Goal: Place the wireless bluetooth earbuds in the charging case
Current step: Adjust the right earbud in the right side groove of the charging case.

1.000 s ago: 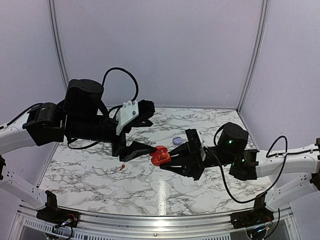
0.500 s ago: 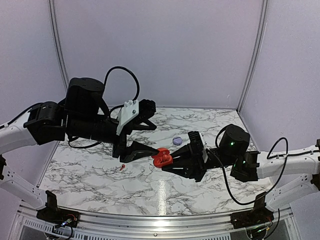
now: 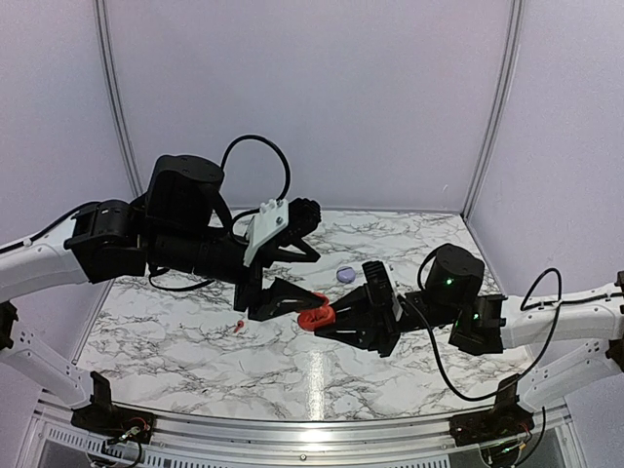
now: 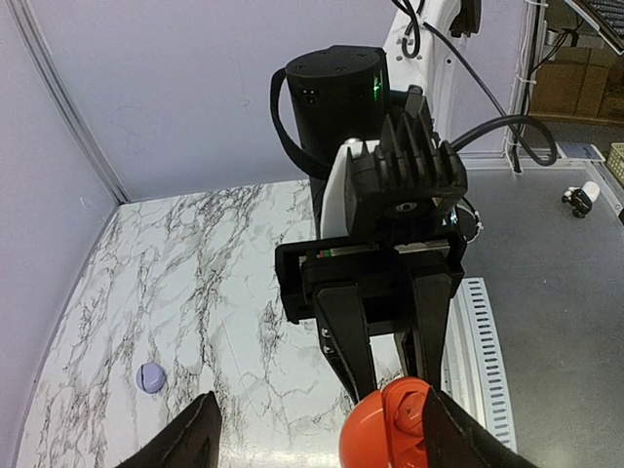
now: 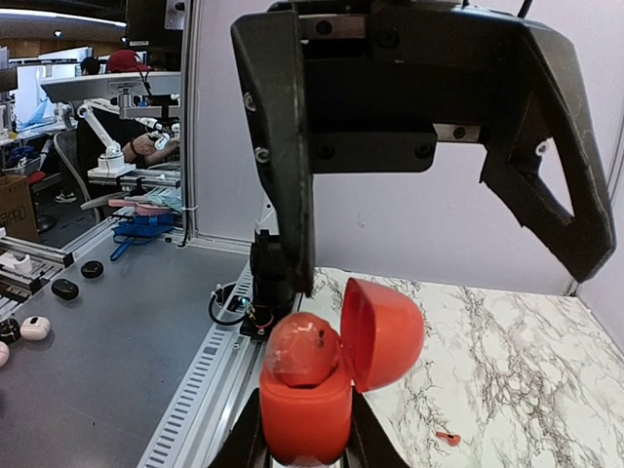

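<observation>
My right gripper (image 3: 329,318) is shut on the base of a round red charging case (image 3: 314,314), held above the table with its lid (image 5: 382,331) hinged open. A rounded red piece (image 5: 302,349) sits in the base; I cannot tell whether it is an earbud. One tiny red earbud (image 3: 239,325) lies on the marble to the left and shows small in the right wrist view (image 5: 448,438). My left gripper (image 3: 310,279) is open and faces the case head-on. Only the tip of its right finger is at the case (image 4: 390,431), beside the lid.
A small lilac round object (image 3: 345,274) lies on the marble table (image 3: 195,361) behind the case, also visible in the left wrist view (image 4: 150,376). Grey walls enclose the back and sides. A metal rail (image 3: 292,429) runs along the near edge.
My left arm has moved right, bringing one finger's tip up to the case, and its open fingers have narrowed a little. The right gripper with the case has shifted slightly.
</observation>
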